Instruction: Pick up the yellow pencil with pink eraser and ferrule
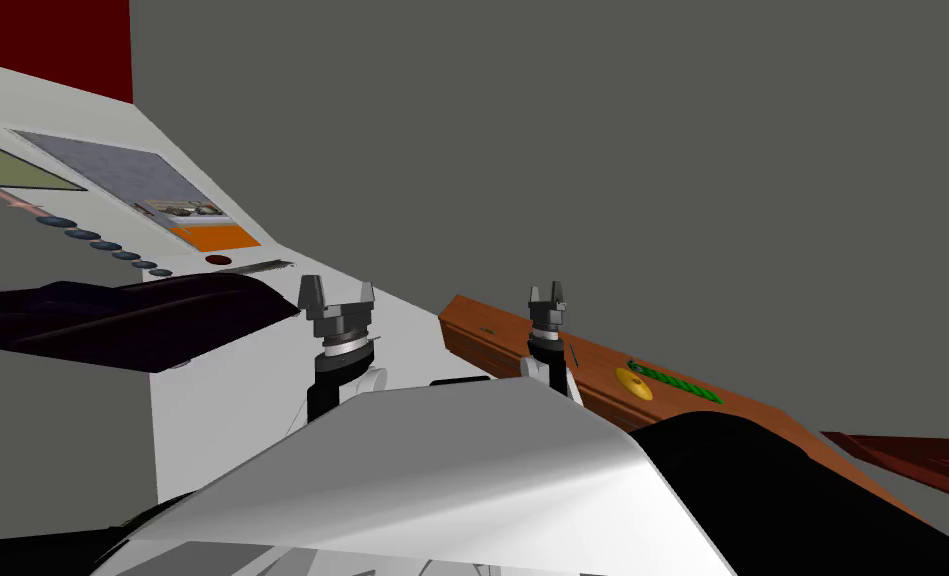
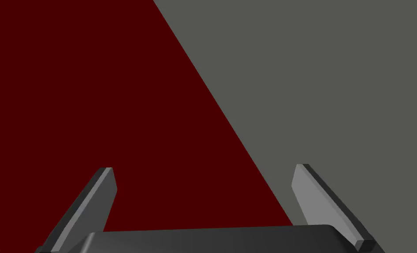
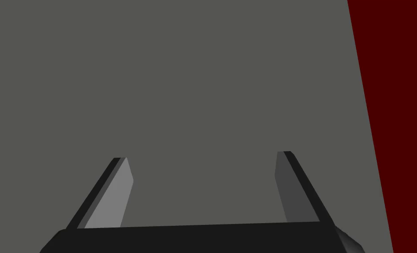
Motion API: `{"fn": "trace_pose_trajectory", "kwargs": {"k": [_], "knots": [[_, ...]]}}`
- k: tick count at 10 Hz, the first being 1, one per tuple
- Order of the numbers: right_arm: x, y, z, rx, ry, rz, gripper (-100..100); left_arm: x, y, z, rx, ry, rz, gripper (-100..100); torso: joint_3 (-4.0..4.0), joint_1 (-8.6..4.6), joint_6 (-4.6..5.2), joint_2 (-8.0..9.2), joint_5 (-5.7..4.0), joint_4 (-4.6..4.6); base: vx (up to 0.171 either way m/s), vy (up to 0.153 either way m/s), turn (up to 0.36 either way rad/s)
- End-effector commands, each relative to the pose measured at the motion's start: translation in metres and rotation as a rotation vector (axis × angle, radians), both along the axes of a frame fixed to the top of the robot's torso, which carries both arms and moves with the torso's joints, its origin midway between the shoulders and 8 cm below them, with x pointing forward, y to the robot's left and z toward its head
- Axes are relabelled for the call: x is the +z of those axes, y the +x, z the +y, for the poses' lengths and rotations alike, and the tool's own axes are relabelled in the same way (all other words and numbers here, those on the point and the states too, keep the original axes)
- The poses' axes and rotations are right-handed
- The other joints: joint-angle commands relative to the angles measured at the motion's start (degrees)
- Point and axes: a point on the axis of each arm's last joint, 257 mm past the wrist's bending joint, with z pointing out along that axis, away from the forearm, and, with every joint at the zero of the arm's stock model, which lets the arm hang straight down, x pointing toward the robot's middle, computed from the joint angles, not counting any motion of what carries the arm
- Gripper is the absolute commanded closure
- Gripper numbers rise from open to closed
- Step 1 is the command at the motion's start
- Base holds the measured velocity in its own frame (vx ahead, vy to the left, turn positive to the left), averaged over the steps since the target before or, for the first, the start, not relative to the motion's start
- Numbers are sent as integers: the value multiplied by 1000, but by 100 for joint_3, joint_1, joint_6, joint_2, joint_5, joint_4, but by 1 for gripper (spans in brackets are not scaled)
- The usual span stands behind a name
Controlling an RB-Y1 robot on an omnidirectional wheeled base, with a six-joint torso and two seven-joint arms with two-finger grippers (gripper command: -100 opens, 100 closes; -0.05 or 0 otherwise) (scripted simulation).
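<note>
Pencil is what I am after, and I am not holding it yet: both end effectors are hanging released and empty, so by my judgement the reach, the closing and the lift are all ahead. The left end effector (image 1: 338,293) is pointing upward with its fingers (image 2: 97,202) spread wide and nothing between them. The right end effector (image 1: 548,293) is standing released too, its fingers (image 3: 115,193) well apart on bare air.

Just beyond the right end effector a brown wooden bench (image 1: 492,335) is running off to its outer side. On it, near that end effector, a small yellow piece (image 1: 634,384) is lying, with a green twisted thing (image 1: 677,383) just beside it, farther out. I am taking the yellow piece for a flat round disc, not the pencil, as no pink eraser or ferrule is showing. A thin dark sliver (image 1: 573,356) is lying closer, just beside the right wrist, and I cannot tell what it is.
</note>
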Motion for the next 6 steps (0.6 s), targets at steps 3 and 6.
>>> {"fn": "trace_pose_trajectory", "kwargs": {"k": [3,6], "knots": [[-21,14,10,17,-126,71,-100,0,0,0,0,0,0,0,-2,0,-2,-3,0,-1,8,5,83],[-45,27,13,14,-222,135,-100,0,0,0,0,0,0,0,-4,2,-1,-7,0,-2,15,10,111]]}}
